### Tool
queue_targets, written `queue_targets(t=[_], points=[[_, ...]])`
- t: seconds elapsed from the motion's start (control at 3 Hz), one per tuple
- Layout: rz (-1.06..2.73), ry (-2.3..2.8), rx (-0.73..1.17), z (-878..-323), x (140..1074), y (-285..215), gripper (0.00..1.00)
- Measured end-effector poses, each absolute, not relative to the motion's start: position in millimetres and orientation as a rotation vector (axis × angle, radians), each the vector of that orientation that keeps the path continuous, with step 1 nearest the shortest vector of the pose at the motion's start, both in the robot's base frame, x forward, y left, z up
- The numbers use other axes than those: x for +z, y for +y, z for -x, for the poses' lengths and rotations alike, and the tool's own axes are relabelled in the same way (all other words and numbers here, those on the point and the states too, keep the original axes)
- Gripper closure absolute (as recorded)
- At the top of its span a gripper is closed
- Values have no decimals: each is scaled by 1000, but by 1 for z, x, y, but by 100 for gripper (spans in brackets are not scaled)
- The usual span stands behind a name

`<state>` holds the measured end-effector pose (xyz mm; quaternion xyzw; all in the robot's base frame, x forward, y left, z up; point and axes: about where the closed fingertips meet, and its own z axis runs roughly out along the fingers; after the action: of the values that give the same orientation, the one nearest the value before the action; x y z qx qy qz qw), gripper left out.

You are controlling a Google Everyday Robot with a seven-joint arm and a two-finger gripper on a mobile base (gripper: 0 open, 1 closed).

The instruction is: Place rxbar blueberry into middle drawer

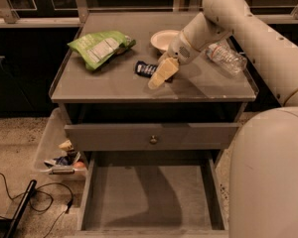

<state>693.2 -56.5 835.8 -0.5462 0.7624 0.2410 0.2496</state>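
Observation:
The rxbar blueberry (145, 69), a small dark bar with white lettering, lies flat on the cabinet top near its middle. My gripper (158, 77) hangs from the cream arm that comes in from the upper right. It points down-left, with its tip over the right part of the bar and touching or nearly touching it. The middle drawer (149, 197) is pulled out below, and its plain grey floor shows nothing on it.
A green chip bag (100, 46) lies at the left of the top, a white bowl (165, 38) at the back, and a clear plastic bottle (226, 57) at the right. A closed drawer front with a round knob (152, 139) sits above the open drawer. A bin of clutter (62, 157) and cables (20, 202) are on the floor at the left.

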Motion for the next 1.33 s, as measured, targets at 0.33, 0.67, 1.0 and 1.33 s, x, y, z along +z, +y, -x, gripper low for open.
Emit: queue_targets(t=[0.33, 0.67, 1.0, 1.33], points=[[1487, 2076, 656, -693, 836, -57, 42], [1487, 2076, 656, -693, 836, -56, 65], [1487, 2076, 656, -693, 836, -56, 89], [1488, 2076, 657, -693, 836, -56, 100]])
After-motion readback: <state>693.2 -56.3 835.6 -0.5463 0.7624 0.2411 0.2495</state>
